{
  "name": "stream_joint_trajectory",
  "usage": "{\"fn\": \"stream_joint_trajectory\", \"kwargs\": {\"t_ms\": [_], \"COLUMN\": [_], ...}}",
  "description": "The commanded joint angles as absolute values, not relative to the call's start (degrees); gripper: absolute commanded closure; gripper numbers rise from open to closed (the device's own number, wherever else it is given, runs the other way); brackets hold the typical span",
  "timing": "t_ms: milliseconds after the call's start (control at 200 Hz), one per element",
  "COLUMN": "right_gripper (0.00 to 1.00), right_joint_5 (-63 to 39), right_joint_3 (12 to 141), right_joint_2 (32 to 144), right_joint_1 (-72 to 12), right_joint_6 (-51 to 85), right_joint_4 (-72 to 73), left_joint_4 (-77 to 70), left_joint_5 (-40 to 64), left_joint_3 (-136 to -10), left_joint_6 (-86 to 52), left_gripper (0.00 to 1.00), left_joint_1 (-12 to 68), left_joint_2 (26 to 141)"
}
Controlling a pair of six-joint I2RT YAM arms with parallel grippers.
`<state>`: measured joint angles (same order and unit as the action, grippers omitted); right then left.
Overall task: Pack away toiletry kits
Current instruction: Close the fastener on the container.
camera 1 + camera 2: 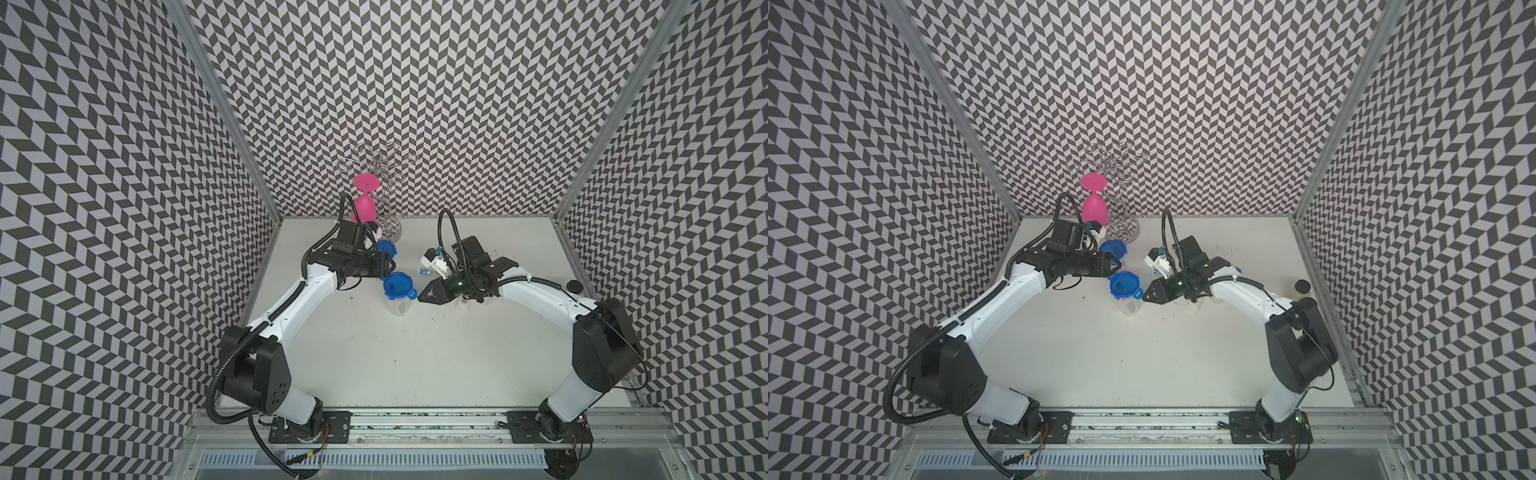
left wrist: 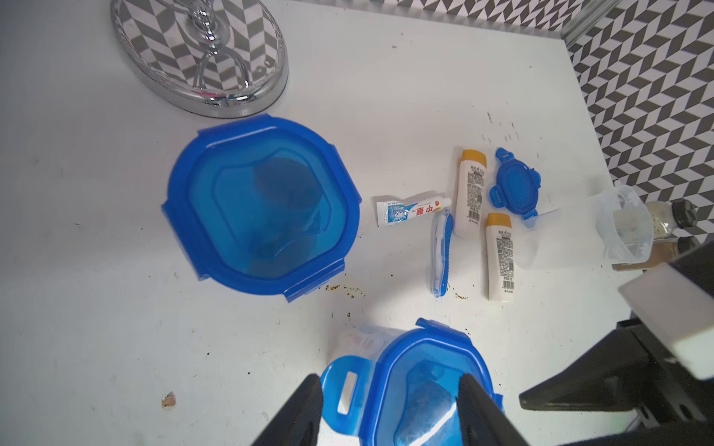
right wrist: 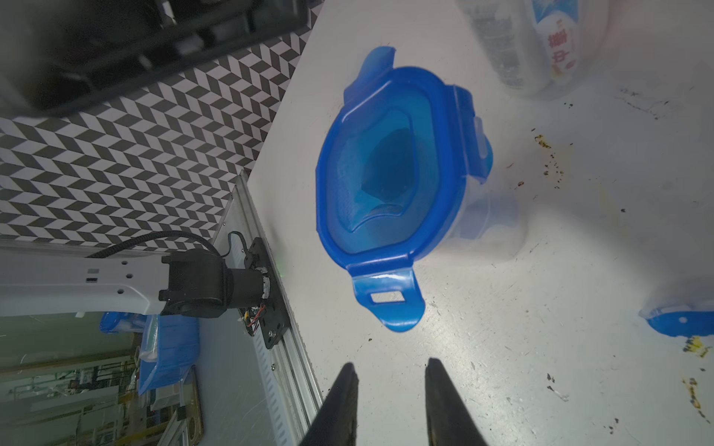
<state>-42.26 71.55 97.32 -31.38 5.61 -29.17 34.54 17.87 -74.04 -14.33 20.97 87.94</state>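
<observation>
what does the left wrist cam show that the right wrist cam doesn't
Only the left wrist view: loose on the table, a toothpaste tube, a toothbrush and two white bottles, plus the rack's base. Only the right wrist view: the left arm's mount and blue bins beyond the table edge. Both: the blue-lidded jar with a tab flipped out, standing on that table.
</observation>
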Motion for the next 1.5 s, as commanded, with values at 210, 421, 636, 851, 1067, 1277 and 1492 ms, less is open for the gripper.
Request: {"fn": "stream_joint_trajectory", "kwargs": {"t_ms": [210,421,636,851,1067,1277,1492], "right_gripper": [0.71,0.72,0.72,0.72,0.72,0.73,0.73], "right_joint_5": [-44.97,-45.65,-45.73,-44.83,-45.74,-45.75,-45.72], "right_joint_3": [74.14,74.66,75.82,74.73,77.26,79.23,79.99], "right_joint_2": [102.00,102.93,104.23,104.02,106.52,108.65,108.69], "right_joint_1": [-31.68,-31.61,-31.53,-31.31,-31.07,-30.68,-30.43], "right_joint_6": [5.81,6.23,6.44,6.28,6.64,6.62,6.71], "right_joint_4": [-24.88,-23.82,-24.14,-24.56,-23.95,-23.83,-23.33], "left_joint_4": [31.60,29.41,28.92,28.56,26.31,25.93,25.55], "left_joint_5": [22.80,24.79,24.87,25.05,27.32,27.51,28.68], "left_joint_3": [-74.44,-71.07,-69.36,-68.66,-66.16,-64.74,-64.04], "left_joint_6": [-12.95,-14.43,-14.89,-15.04,-17.01,-17.93,-18.58], "left_gripper": [0.42,0.42,0.42,0.43,0.42,0.43,0.43], "left_joint_1": [21.07,21.51,21.93,22.85,22.77,22.92,23.03], "left_joint_2": [89.65,88.25,87.61,87.86,86.80,86.14,85.63]}}
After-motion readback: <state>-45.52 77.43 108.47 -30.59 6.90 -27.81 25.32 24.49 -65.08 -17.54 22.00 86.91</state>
